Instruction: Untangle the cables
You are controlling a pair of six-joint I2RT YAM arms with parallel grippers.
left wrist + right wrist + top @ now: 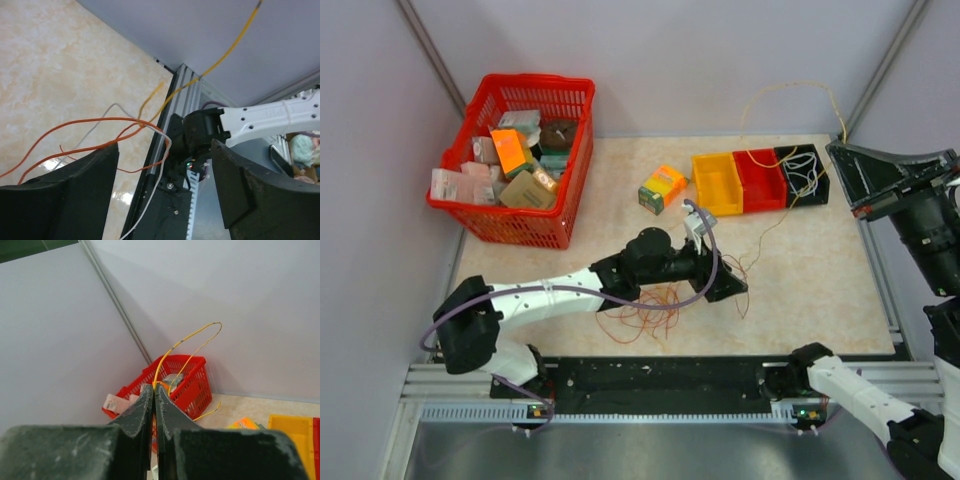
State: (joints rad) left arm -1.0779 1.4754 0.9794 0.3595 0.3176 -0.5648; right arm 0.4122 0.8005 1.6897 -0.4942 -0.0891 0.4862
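The cables are thin wires. An orange-red tangle (650, 312) lies on the table under my left arm. A yellow cable (792, 84) arcs up from the bins to my right gripper (840, 150), which is raised at the far right. In the right wrist view that gripper (154, 386) is shut on the yellow cable (187, 337). White cable (802, 178) lies in the black bin. My left gripper (730, 287) is open over the tangle's right side. In the left wrist view (165, 150), orange-red (95, 121), white (116, 106) and yellow (225, 54) wires hang across its open jaws.
A red basket (470, 225) full of packets stands at the back left. An orange and green box (663, 187) lies mid-back. Yellow (717, 185), red (760, 182) and black (817, 192) bins sit in a row at the back right. A metal rail (650, 385) runs along the near edge.
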